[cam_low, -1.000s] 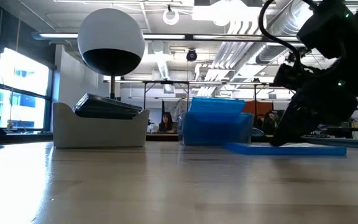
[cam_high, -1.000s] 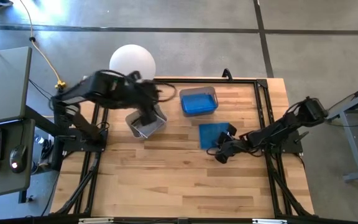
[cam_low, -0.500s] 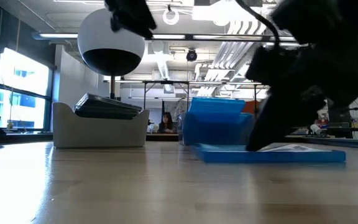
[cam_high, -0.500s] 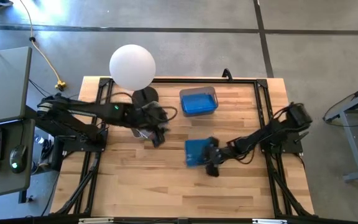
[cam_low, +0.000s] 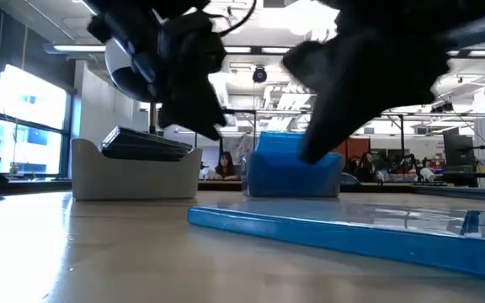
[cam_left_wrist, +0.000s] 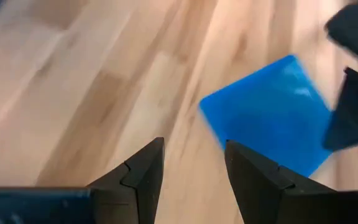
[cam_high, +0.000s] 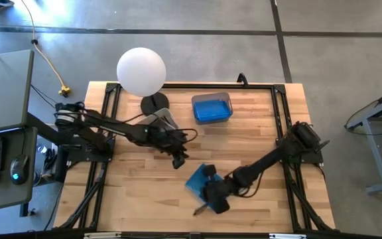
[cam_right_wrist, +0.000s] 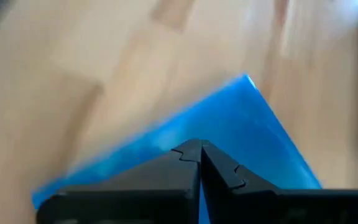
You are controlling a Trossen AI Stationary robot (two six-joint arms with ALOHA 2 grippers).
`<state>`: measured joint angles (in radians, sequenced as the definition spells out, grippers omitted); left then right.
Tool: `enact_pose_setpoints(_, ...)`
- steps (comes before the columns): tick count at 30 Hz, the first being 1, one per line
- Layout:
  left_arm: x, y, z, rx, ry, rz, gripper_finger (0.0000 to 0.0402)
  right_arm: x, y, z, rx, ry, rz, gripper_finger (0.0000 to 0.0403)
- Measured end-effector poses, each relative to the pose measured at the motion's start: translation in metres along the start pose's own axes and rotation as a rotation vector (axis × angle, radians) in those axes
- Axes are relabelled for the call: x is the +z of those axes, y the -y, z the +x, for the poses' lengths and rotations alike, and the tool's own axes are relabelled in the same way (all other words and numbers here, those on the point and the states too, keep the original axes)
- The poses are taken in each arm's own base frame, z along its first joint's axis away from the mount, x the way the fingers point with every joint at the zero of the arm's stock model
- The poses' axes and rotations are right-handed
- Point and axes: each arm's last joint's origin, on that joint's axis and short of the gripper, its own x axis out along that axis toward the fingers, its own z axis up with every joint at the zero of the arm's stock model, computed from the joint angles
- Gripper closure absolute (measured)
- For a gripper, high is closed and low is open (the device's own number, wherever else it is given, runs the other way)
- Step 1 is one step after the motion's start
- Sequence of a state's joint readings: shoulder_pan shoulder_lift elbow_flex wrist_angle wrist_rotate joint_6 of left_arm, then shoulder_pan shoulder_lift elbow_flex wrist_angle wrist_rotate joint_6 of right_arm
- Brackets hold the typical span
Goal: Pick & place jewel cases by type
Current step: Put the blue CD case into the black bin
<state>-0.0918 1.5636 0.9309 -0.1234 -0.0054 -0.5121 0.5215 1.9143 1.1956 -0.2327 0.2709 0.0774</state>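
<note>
Now: R gripper (cam_high: 212,194) sits near the table's front edge, fingers together, tips raised just above the last loose blue jewel case (cam_high: 197,179), which lies flat on the wood table (cam_high: 131,192). It looks like a hover, not a pinch; nothing is clamped. L gripper (cam_high: 178,159) hangs mid-table w/ fingers apart, empty, pointed toward the same case.

Bins at back: grey tub (cam_high: 156,123) w/ dark cases, blue-filled tub (cam_high: 211,107) w/ the others.

Risks, my read:
- Case is thin and flat on wood, so there's no edge to grab; tips may skate off, esp. on the slick face.
- Dragging closer to the front edge could tip it off the table.
- Both arms converge on one case → wrist/finger clash if L closes in while R is on top.
- Downward press could crack the lid.
- If L grabs a corner only, the case may pivot and drop en route to the blue tub.
</note>
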Motion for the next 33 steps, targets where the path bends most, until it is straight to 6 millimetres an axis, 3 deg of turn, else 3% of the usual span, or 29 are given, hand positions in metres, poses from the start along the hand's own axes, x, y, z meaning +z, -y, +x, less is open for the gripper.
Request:
enact_pose_setpoints(5,-0.011,0.008,0.022,-0.116,-0.080,-0.004,0.0234,-0.005,-0.014,-0.016,-0.106,-0.166,-0.073,0.0403)
enact_pose_setpoints(12,-0.026,0.026,0.028,-0.151,-0.113,0.016,0.0234,-0.030,-0.029,-0.028,-0.122,-0.375,0.067,0.0403)
enact_pose_setpoints(21,-0.050,0.033,0.050,-0.042,-0.149,-0.114,0.0234,-0.035,-0.059,-0.039,-0.074,-0.353,0.083,0.0403)
enact_pose_setpoints(27,-0.054,0.031,0.073,-0.049,-0.098,-0.212,0.0234,-0.037,-0.061,-0.031,-0.076,-0.354,0.095,0.0403)
enact_pose_setpoints(33,-0.057,0.034,0.080,-0.100,-0.096,-0.250,0.0234,-0.041,-0.057,-0.019,-0.124,-0.383,0.037,0.0403)
